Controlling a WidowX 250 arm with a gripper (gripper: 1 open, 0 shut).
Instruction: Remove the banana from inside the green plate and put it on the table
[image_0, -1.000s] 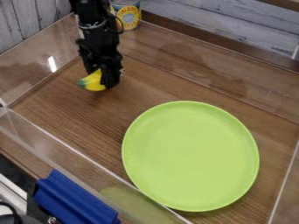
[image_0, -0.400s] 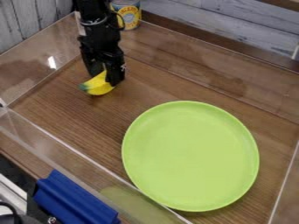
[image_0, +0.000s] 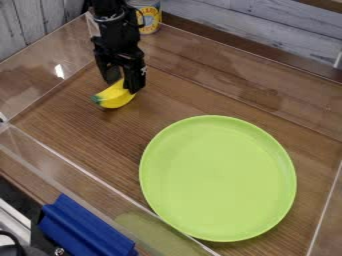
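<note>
Banana (image_0: 115, 96)'s on the tabletop (image_0: 80, 135) well apart from the green plate (image_0: 218, 178), end effector (image_0: 120, 82)'s fingers look apart, so I'd lift straight up gently.

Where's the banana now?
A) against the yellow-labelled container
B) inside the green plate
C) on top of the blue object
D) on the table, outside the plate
D: the banana lies on the brown tabletop, with bare wood between it and the green plate.
</note>
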